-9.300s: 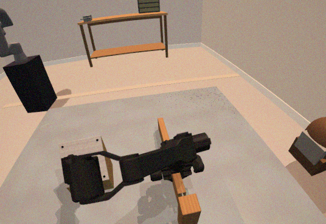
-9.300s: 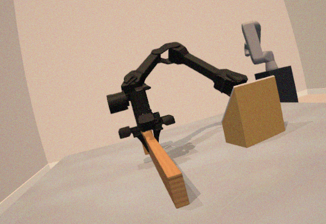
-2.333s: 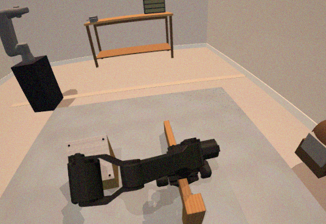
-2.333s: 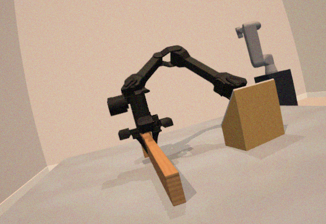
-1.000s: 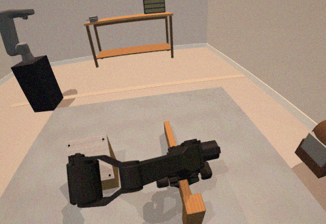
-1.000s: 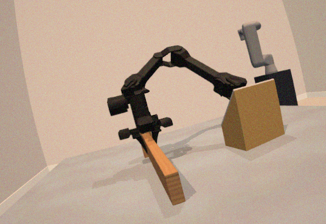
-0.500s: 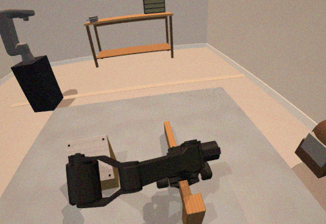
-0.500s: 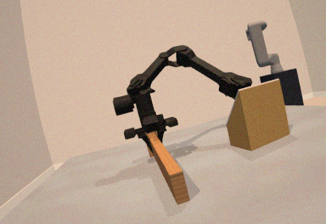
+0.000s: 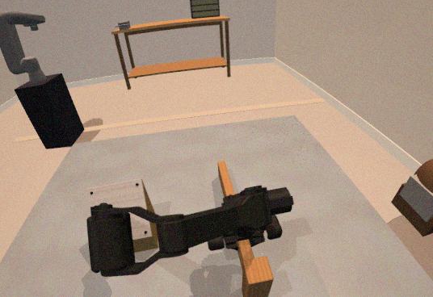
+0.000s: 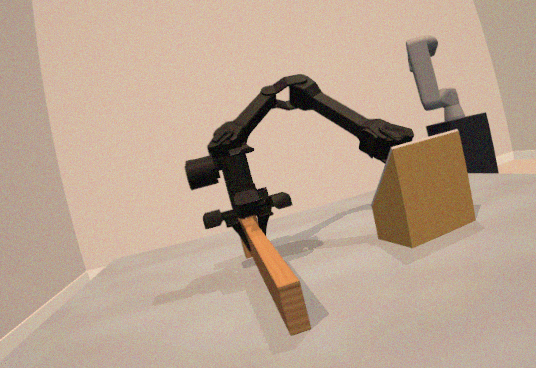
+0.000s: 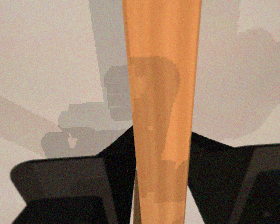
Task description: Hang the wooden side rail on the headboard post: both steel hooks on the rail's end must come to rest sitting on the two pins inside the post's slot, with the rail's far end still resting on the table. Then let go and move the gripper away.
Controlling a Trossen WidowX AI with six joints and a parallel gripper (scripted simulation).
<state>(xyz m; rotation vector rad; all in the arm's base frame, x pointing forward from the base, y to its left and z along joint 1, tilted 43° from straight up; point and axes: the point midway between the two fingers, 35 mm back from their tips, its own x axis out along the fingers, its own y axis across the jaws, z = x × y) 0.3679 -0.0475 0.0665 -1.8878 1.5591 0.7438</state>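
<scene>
The wooden side rail [image 9: 226,180] [image 10: 272,258] [image 11: 161,30] is held in my gripper [image 10: 254,240] [image 11: 151,128], which points down over its middle and is shut on it. In the top view the arm covers the grip. The rail's far end is nearest the exterior camera; I cannot tell whether it touches the table. The headboard post [image 9: 258,269] stands upright at the bottom of the top view, in line with the rail's other end. The steel hooks, the pins and the slot are hidden, so I cannot tell whether the hooks sit on the pins.
A wedge-shaped block [image 9: 151,224] [image 10: 435,191] with a pale, dotted sloping face stands beside the arm's base on the grey table top [image 9: 182,154] [image 10: 150,331]. A workbench [image 9: 174,25] and another robot arm on a black pedestal [image 9: 50,114] [image 10: 480,146] are in the background.
</scene>
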